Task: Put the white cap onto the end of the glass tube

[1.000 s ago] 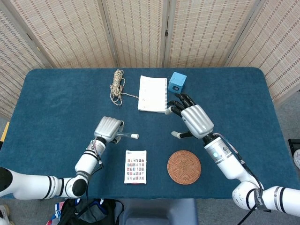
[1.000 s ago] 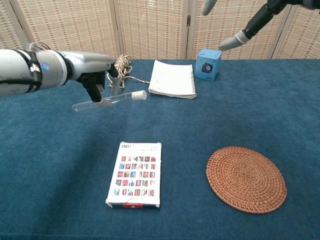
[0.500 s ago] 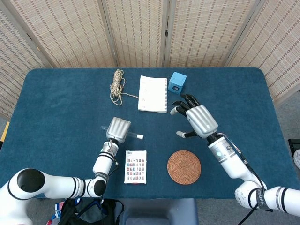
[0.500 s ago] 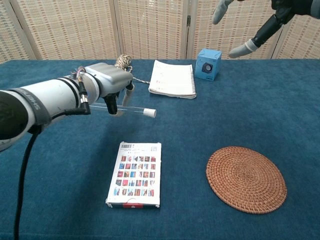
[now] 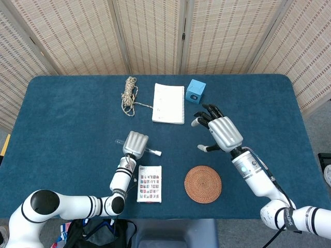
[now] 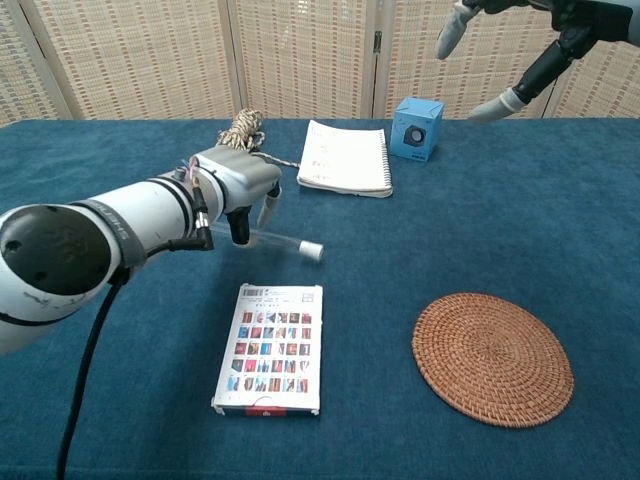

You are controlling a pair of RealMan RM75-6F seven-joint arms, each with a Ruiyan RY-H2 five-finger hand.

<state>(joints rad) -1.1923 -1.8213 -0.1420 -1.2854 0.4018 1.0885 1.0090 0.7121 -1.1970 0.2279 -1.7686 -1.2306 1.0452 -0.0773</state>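
My left hand (image 5: pixel 135 143) (image 6: pixel 240 185) grips a clear glass tube (image 6: pixel 275 240) near the table's middle left. The tube runs left to right, sloping slightly down toward its right end. A white cap (image 5: pixel 157 153) (image 6: pixel 311 250) sits on that right end, just above the blue cloth. The tube's other end (image 5: pixel 118 141) pokes out on the hand's left. My right hand (image 5: pixel 222 132) (image 6: pixel 520 40) hovers open and raised, well to the right of the tube, with its fingers spread and nothing in it.
A card box (image 5: pixel 149 183) (image 6: pixel 271 347) lies just in front of the tube. A round woven coaster (image 5: pixel 202 184) (image 6: pixel 492 358) is at front right. A white notebook (image 5: pixel 168 103), a blue cube (image 5: pixel 195 91) and a coil of rope (image 5: pixel 129 95) sit at the back.
My left hand has carried the tube rightward and lower, its capped end dipping toward the table. The right hand has drifted a little to the right, still spread.
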